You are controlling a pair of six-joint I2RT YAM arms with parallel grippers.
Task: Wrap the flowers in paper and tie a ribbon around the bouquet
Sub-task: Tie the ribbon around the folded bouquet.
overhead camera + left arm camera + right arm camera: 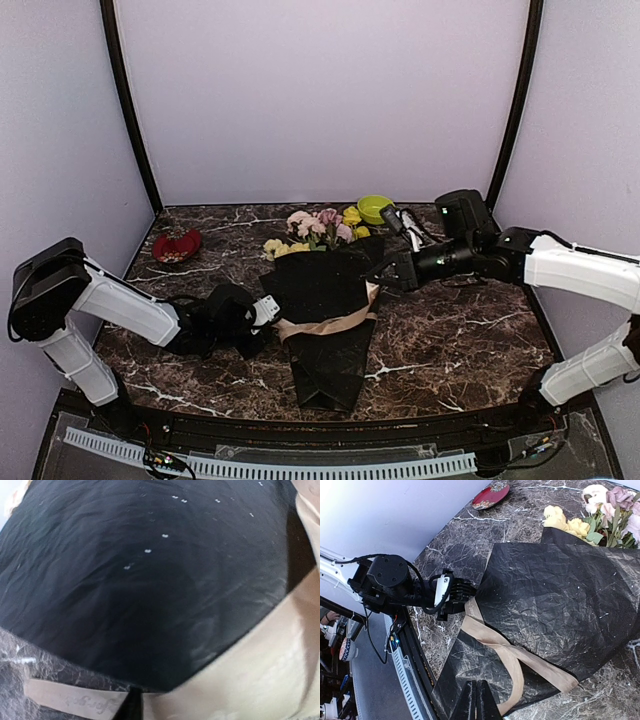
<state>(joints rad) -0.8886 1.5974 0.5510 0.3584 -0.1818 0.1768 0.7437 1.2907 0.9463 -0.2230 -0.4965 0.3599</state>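
Across the middle of the table [470,340] lies the bouquet [330,370], flat, its point towards the near edge and the flowers [318,228] poking out at the far end. Lying this way, its narrowed waist can be reached from either side, which seems to be why one arm stands at each flank. The black paper [320,285] is folded over the stems as a cone. The ribbon [325,325] goes over the waist, and in the right wrist view its two bands cross there in a loose X, not drawn tight and with no knot to be seen. That is the natural place for it, since the cone narrows there and a tie would hold the wrap shut.

The left pincer [469,596] sits at the cone's left edge, right where one ribbon end comes out. Whether it has that end pinched I cannot tell, as its own camera shows only paper and ribbon up close. The right pincer [476,690] is clenched, fingers pressed together, on the other ribbon end near the cone's right edge. The ribbon runs up between its fingers. I judge the wrapping done and the tying under way, with the ends probably meant to be pulled apart.

By count: one bouquet, one ribbon with two ends, two pincers, one red dish [177,246] at the far left and one green bowl [374,208] behind the blooms.
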